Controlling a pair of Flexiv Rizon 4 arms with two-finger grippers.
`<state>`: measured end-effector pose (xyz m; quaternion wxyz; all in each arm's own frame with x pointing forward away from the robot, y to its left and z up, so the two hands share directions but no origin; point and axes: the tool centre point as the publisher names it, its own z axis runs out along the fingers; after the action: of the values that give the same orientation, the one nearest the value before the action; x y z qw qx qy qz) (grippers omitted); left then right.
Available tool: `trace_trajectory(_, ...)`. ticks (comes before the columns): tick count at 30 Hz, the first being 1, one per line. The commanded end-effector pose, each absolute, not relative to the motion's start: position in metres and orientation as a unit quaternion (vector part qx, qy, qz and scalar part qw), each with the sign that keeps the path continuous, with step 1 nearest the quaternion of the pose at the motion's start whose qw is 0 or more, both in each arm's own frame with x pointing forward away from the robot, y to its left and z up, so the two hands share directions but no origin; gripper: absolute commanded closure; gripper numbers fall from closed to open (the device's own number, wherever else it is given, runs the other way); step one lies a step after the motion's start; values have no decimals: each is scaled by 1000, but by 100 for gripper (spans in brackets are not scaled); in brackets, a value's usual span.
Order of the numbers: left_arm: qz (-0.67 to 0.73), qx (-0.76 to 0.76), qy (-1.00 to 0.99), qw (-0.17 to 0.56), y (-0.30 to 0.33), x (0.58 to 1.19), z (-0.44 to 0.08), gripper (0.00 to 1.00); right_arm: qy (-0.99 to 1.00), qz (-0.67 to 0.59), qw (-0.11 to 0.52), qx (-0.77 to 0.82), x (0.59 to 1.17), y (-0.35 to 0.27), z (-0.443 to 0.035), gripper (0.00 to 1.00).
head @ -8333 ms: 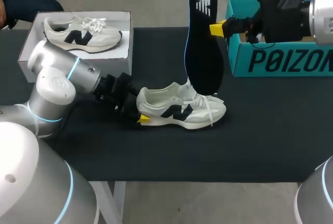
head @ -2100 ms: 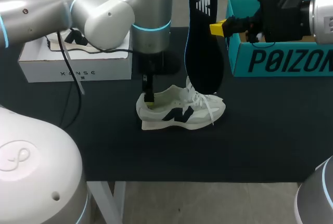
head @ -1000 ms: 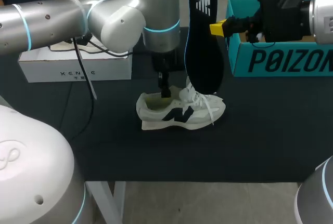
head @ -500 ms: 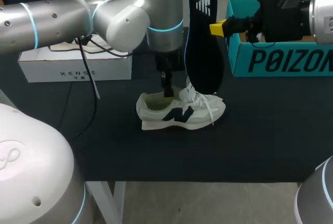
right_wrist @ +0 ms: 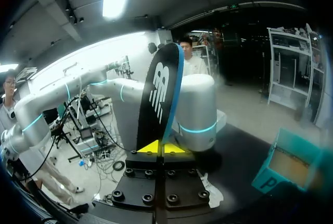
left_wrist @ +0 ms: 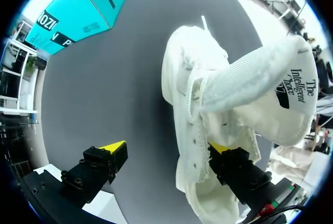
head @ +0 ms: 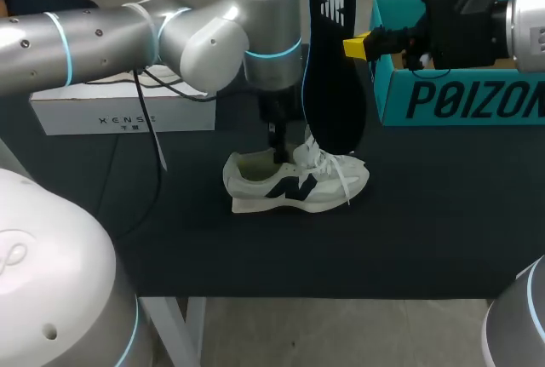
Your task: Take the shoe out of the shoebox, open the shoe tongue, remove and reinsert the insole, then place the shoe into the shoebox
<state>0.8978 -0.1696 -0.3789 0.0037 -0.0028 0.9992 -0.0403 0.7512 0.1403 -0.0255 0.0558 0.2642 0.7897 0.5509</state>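
Observation:
A white sneaker (head: 294, 181) with a dark logo lies on its sole mid-table. My left gripper (head: 278, 147) points straight down into its opening. In the left wrist view this gripper (left_wrist: 167, 147) is open: one finger (left_wrist: 237, 164) sits inside the sneaker (left_wrist: 208, 115), the other (left_wrist: 99, 164) outside over the cloth, with the shoe's side wall between them. The tongue (left_wrist: 260, 78) is raised. My right gripper (head: 353, 46) is shut on the edge of the dark insole (head: 332, 69), held upright above the shoe's toe; the right wrist view shows its tips (right_wrist: 161, 147) pinching the insole (right_wrist: 161, 94).
A teal shoebox (head: 460, 99) stands at the back right, behind my right arm. A white box (head: 119, 116) sits at the back left, partly hidden by my left arm. The table (head: 426, 214) is covered in black cloth.
My left arm has shifted a little to the right, carrying its fingers along the shoe's opening from the heel toward the tongue. The right arm and insole have not moved.

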Motion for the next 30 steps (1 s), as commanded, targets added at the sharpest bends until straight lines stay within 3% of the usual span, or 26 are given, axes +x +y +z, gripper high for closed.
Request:
trace_trajectory(1, -41, -4, 999, 2, -172, 898, -382, 0, 790, 551, 56, 265, 753, 143, -27, 100)
trace_trajectory(16, -27, -5, 1000, 12, -161, 891, -346, 0, 790, 551, 56, 265, 753, 143, -27, 100)
trace_trajectory(30, -26, 1, 1000, 5, -171, 890, -374, 0, 790, 551, 56, 265, 753, 143, -27, 100)
